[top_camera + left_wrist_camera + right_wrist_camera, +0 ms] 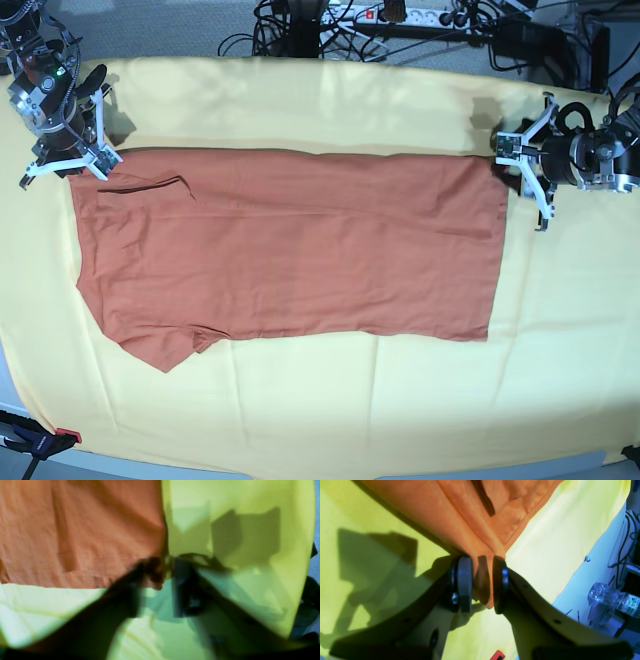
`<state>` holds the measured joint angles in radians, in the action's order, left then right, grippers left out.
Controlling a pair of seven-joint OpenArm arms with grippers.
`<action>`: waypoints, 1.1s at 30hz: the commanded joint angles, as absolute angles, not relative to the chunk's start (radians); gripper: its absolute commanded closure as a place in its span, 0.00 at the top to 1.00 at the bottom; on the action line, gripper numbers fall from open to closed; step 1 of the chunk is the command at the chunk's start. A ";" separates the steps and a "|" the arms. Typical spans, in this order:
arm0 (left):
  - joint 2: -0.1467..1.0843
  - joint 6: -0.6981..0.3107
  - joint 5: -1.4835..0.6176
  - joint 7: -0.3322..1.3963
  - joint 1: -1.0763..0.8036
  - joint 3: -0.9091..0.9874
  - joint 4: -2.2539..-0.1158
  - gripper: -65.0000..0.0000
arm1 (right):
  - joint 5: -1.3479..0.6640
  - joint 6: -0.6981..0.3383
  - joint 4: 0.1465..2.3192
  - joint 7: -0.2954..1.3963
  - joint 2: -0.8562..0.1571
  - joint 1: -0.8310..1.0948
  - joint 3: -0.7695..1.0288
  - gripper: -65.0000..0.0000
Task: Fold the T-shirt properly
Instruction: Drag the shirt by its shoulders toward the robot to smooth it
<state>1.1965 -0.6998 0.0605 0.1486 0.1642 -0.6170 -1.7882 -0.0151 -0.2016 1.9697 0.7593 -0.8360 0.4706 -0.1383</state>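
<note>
T-shirt (80, 530), through my left wrist camera, lies flat on the yellow cloth (250, 530); my left gripper (162, 580) blurs at its corner, so I cannot tell its grip. My right gripper (482, 585) pinches bunched orange fabric. From the base, the shirt spreads between both arms.

From my seat I see the worktop (300, 420) draped in a pale yellow cloth (330, 100) under bright, even light. Behind its far edge lies grey floor (160, 30) with a tangle of black cables (290, 25) and a power strip (400, 14). A red-handled clamp (40, 438) sits at the near left corner.
</note>
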 commanded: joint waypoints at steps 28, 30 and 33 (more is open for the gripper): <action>1.158 -0.646 0.123 0.139 0.184 -0.608 -1.780 0.00 | 0.010 -0.154 1.981 0.757 -0.857 0.465 -0.128 0.00; 1.173 -0.638 0.123 0.139 0.184 -0.608 -1.805 0.00 | 0.036 -0.179 1.981 0.766 -0.857 0.465 -0.128 0.00; 1.204 -0.639 0.117 0.139 0.183 -0.608 -1.840 0.00 | 0.042 -0.204 1.981 0.815 -0.857 0.465 -0.128 0.00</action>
<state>1.1812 -0.6472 0.1234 0.1497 0.1665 -0.6170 -1.8301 0.0189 -0.2173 1.9697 0.8093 -0.8356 0.4702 -0.1383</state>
